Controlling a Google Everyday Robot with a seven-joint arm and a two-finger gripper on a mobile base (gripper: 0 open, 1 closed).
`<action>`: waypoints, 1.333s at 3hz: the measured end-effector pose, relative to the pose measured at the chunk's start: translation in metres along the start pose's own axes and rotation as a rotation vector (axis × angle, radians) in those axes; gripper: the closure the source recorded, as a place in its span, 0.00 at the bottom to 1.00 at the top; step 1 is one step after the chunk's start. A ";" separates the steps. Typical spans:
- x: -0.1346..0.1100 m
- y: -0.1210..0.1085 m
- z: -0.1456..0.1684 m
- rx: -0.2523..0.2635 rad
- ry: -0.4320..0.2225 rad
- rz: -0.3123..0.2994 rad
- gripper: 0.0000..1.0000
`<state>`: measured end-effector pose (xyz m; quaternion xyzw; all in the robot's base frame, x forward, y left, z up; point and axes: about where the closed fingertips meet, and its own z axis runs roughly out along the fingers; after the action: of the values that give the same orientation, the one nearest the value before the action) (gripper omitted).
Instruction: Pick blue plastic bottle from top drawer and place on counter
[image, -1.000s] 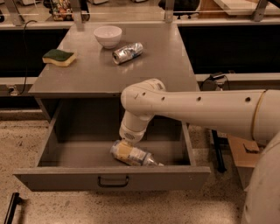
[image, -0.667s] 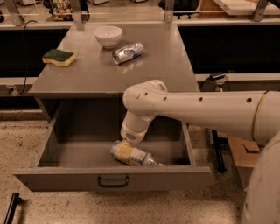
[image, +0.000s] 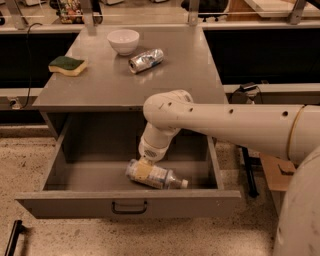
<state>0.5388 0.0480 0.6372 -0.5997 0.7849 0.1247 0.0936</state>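
Note:
The blue plastic bottle (image: 159, 176) lies on its side in the open top drawer (image: 127, 204), white cap pointing right. My gripper (image: 143, 170) reaches down from the white arm into the drawer and sits on the bottle's left end, covering part of it. The counter (image: 110, 82) is the grey top above the drawer.
On the counter are a white bowl (image: 123, 41) at the back, a crushed silver can (image: 146, 60) beside it, and a yellow-green sponge (image: 67, 65) at the left. The drawer's dark pull handle (image: 129, 207) is at the front centre. My arm crosses over the counter's right front corner.

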 end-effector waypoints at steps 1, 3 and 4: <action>-0.003 -0.003 -0.018 0.023 -0.010 -0.032 1.00; -0.003 0.003 -0.154 0.109 -0.033 -0.145 1.00; -0.005 -0.006 -0.219 0.115 -0.001 -0.240 1.00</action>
<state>0.5459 -0.0166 0.8465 -0.6828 0.7133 0.0679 0.1426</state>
